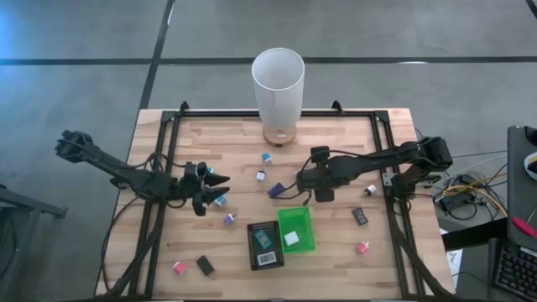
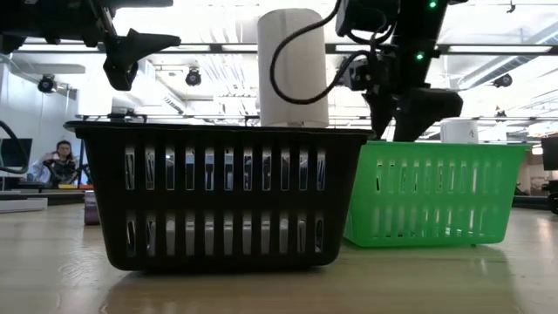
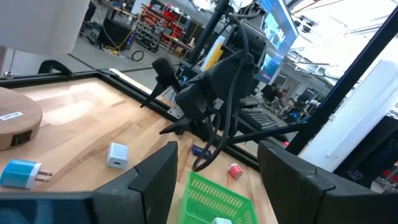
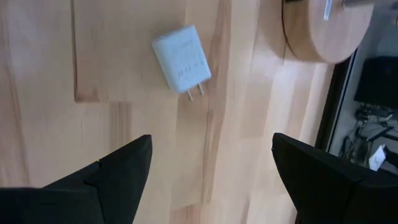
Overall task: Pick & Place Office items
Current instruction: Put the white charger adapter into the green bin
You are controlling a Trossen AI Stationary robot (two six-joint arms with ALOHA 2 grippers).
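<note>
Most of the office items are not put away yet. One white block [image 1: 291,239] sits in the green tray [image 1: 304,244], and a teal item [image 1: 263,240] sits in the black tray [image 1: 277,260]. The two trays stand side by side near the front edge of the table [image 1: 336,134], in the middle.

The rest lie loose on the wood. A pink item [image 1: 178,268] and a black block [image 1: 205,266] are near the front left corner. A purple item [image 1: 229,220] lies just left of the black tray. A blue plug [image 1: 267,157], a small white plug [image 1: 261,175] and a purple clip [image 1: 275,190] lie in the middle. A white item [image 1: 370,190] and a black item [image 1: 360,216] are toward the right edge, and a pink item [image 1: 362,247] is near the front right corner.

The right gripper [image 1: 317,186] hangs above the table's middle, just behind the green tray. Its fingers are wide apart and hold nothing. A white plug [image 4: 182,58] lies on the wood ahead of it, so I think it may go for that one.

The left gripper [image 1: 220,190] is over the left part of the table, near a small teal item [image 1: 221,200]. Its fingers are partly apart and seem to hold nothing.

The tall white cylinder [image 1: 278,92] stands at the back edge.

So two are done and about ten are left.
</note>
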